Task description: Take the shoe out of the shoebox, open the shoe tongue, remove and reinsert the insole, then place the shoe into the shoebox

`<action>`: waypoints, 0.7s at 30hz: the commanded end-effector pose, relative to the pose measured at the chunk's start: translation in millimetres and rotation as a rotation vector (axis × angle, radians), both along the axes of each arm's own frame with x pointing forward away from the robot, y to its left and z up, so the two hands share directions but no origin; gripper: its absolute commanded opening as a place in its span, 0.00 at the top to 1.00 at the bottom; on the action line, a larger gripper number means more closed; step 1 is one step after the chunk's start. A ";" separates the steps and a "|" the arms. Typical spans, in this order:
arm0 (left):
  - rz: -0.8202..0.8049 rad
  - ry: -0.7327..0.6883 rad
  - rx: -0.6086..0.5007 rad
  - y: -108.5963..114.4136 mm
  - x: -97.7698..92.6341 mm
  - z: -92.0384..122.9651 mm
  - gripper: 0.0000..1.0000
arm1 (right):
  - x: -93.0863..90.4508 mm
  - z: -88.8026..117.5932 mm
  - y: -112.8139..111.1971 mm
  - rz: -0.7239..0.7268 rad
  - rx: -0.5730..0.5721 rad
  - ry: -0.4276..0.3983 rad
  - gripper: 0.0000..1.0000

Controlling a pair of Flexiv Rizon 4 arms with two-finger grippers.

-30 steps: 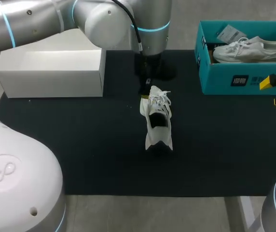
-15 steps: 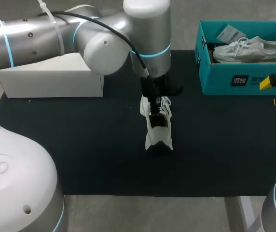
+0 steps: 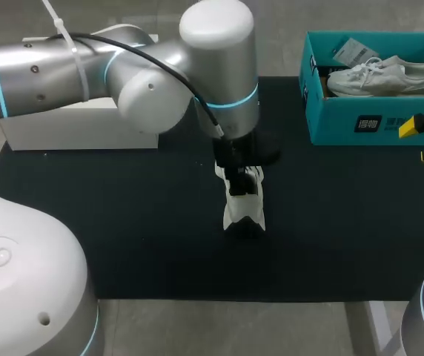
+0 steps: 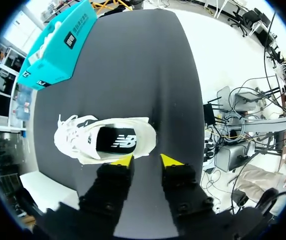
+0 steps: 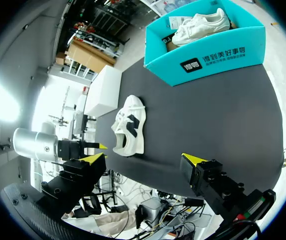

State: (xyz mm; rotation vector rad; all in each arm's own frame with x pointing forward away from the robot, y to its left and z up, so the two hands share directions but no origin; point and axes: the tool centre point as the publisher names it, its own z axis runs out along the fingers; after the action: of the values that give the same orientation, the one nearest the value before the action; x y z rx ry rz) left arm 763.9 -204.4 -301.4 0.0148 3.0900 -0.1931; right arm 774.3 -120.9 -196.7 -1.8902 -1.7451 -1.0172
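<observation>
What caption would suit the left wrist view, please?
Open left end effector at the heel of a white shoe on the mat.

Sitting out: two white shoes (loose shoe [image 3: 243, 204], boxed shoe [image 3: 382, 76]); one teal shoebox [image 3: 345, 120]; one white box [image 3: 71, 133]; one black mat [image 3: 123, 222].

Your left arm [image 3: 219, 67] covers the shoe [image 3: 243, 211] from above, it seems; open mat [image 3: 323, 215] lies between shoe and shoebox [image 3: 345, 122], letting you pass
</observation>
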 end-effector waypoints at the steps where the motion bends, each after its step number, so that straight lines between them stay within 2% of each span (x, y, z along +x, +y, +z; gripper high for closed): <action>1: 0.002 -0.008 0.010 -10.0 4.8 -13.2 0.00 | -0.6 -0.1 0.3 -0.001 -0.002 0.001 0.00; 12: -0.020 0.001 0.016 -22.7 7.9 -43.5 0.00 | -0.6 -0.1 0.3 -0.001 -0.002 0.001 0.00; 21: -0.030 0.027 0.013 -21.8 8.0 -68.8 0.00 | -0.6 -0.1 0.3 -0.001 -0.002 0.001 0.00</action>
State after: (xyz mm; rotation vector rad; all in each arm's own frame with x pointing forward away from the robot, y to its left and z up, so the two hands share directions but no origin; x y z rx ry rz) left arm 768.7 -223.7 -361.2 0.0569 3.1145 -0.1690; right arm 774.3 -120.8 -196.7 -1.8900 -1.7452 -1.0171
